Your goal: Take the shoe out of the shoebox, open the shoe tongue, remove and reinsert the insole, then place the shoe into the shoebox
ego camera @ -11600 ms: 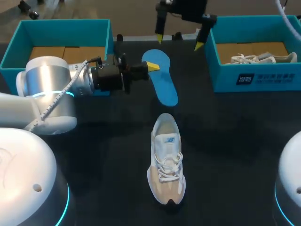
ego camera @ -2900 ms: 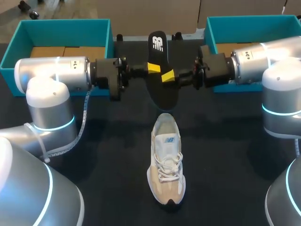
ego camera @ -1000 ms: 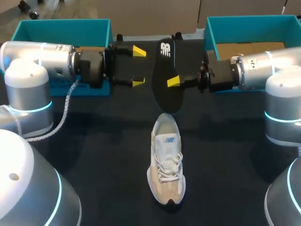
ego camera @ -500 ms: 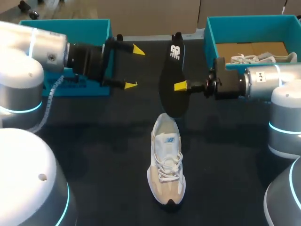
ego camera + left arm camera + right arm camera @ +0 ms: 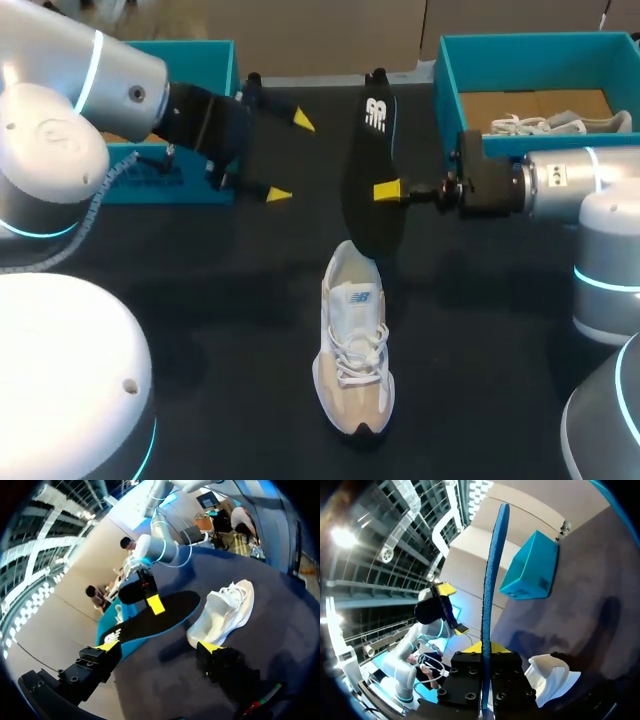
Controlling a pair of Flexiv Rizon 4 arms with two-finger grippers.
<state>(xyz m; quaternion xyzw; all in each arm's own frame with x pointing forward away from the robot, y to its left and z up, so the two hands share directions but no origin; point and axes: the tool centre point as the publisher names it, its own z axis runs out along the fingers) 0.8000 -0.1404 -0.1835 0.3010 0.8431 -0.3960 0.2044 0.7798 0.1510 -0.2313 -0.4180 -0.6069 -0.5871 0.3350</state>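
Note:
The white and tan shoe (image 5: 355,335) lies on the black table, heel end toward the far side. My right gripper (image 5: 388,190) is shut on the long edge of the black insole (image 5: 370,160), which hangs tilted above the table with its lower end close over the shoe's heel opening. In the right wrist view the insole (image 5: 492,575) stands edge-on, clamped in my right gripper (image 5: 486,647), and the shoe (image 5: 551,679) lies below. My left gripper (image 5: 290,157) is open and holds nothing, left of the insole and apart from it. Ahead of my left gripper (image 5: 159,646) are the insole (image 5: 150,624) and shoe (image 5: 224,611).
A teal shoebox (image 5: 135,55) stands at the far left, partly hidden by my left arm. A second teal shoebox (image 5: 530,55) at the far right holds another shoe (image 5: 555,123). From the right wrist, the left box (image 5: 529,567) shows beyond the insole.
My left gripper has drawn back to the left, away from the insole. My right gripper has carried the insole slightly right and lowered its end toward the shoe's heel.

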